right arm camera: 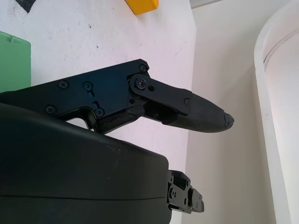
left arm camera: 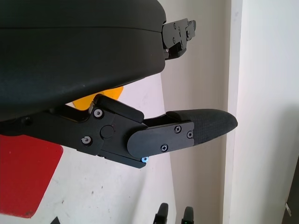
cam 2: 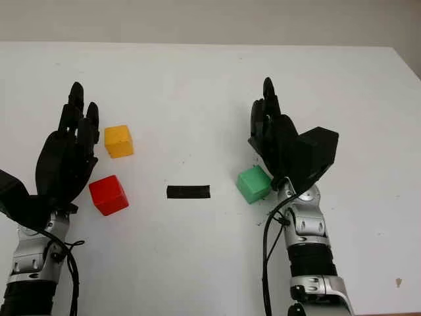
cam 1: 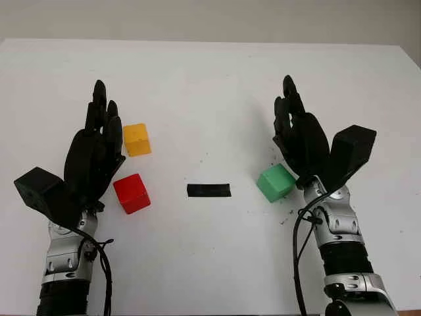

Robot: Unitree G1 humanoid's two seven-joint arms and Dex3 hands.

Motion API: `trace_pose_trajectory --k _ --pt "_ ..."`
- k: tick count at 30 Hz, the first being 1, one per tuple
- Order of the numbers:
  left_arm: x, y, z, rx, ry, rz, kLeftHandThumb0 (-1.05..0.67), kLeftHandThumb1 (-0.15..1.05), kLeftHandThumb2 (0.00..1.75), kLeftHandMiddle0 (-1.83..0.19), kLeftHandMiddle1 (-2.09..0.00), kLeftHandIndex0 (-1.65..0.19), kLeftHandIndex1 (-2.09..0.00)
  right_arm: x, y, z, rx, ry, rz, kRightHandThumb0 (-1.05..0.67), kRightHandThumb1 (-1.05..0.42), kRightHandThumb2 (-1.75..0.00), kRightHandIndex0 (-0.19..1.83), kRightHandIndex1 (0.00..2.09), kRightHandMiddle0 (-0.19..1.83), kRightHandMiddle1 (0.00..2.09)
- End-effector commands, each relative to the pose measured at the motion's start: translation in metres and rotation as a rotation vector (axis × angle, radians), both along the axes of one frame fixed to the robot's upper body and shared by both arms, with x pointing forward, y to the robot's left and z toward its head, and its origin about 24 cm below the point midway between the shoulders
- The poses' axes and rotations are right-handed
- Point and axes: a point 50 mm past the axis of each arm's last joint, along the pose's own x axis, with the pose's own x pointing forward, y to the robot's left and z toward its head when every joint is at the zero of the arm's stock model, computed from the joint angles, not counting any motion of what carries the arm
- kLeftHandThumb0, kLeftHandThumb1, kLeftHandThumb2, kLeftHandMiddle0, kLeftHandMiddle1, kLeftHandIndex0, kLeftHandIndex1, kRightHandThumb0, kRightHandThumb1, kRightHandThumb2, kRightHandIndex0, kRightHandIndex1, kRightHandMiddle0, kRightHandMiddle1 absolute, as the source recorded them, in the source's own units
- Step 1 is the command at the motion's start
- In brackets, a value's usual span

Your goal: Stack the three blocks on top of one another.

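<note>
A white counter [cam 1: 210, 79] carries three separate blocks and a strip of black tape [cam 1: 208, 190] at its near middle. On the left, a yellow block [cam 1: 137, 139] sits just beyond a red block [cam 1: 131, 193]. On the right, a green block [cam 1: 275, 182] lies beside the tape.

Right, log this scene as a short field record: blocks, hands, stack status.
yellow block: on the table, just beyond the red block
red block: beside the left hand
green block: beside the right hand
black strip: flat, between red and green blocks
left hand: open, holds nothing
right hand: open, holds nothing
stack: not started, all blocks apart
</note>
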Motion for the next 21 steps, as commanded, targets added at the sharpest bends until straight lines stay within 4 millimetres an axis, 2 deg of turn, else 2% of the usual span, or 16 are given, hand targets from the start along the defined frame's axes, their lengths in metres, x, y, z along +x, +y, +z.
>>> trace_pose_trajectory --k 1,9,13,15,16,17,18,21 --pt "0.001 0.002 0.005 -0.004 -0.021 0.006 -0.74 1.05 0.59 0.19 0.0 0.19 0.0 0.0 -0.003 0.008 -0.013 -0.032 -0.011 -0.7 -1.05 -0.74 -0.19 0.0 -0.19 0.0" --pt "0.009 0.001 0.005 0.013 -0.012 -0.011 -0.74 1.05 0.6 0.19 0.0 0.19 0.0 0.001 -0.006 0.007 -0.007 -0.033 -0.028 -0.7 -1.05 -0.74 -0.19 0.0 -0.19 0.0" --pt "0.006 0.005 0.015 0.062 -0.048 0.061 -0.73 1.05 0.55 0.19 0.0 0.19 0.0 0.001 -0.011 0.01 0.001 -0.042 -0.031 -0.69 -1.05 -0.72 -0.19 0.0 -0.19 0.0" --pt "0.001 0.009 0.026 0.17 -0.072 0.158 -0.76 1.05 0.46 0.07 -0.06 0.13 -0.03 0.001 -0.013 0.013 -0.006 -0.054 -0.033 -0.7 -1.05 -0.72 -0.19 0.0 -0.19 0.0" --pt "-0.005 0.012 0.036 0.293 -0.095 0.23 -0.76 1.05 0.44 0.03 -0.08 0.11 -0.05 0.001 -0.014 0.014 -0.008 -0.058 -0.031 -0.7 -1.05 -0.71 -0.19 0.0 -0.19 0.0" --pt "-0.012 0.014 0.046 0.419 -0.119 0.298 -0.71 1.05 0.36 -0.14 -0.13 -0.08 -0.14 0.001 -0.015 0.015 -0.011 -0.061 -0.029 -0.7 -1.05 -0.71 -0.19 0.0 -0.19 0.0" --pt "-0.021 0.015 0.056 0.544 -0.136 0.351 -0.7 1.05 0.32 -0.21 -0.14 -0.17 -0.18 0.001 -0.015 0.017 -0.015 -0.066 -0.027 -0.71 -1.05 -0.71 -0.19 0.0 -0.19 0.0" --pt "-0.047 0.016 0.079 0.819 -0.141 0.431 -0.73 1.05 0.21 -0.26 -0.12 -0.32 -0.24 0.003 -0.016 0.021 -0.03 -0.084 -0.028 -0.73 -1.05 -0.71 -0.19 0.0 -0.19 0.0"
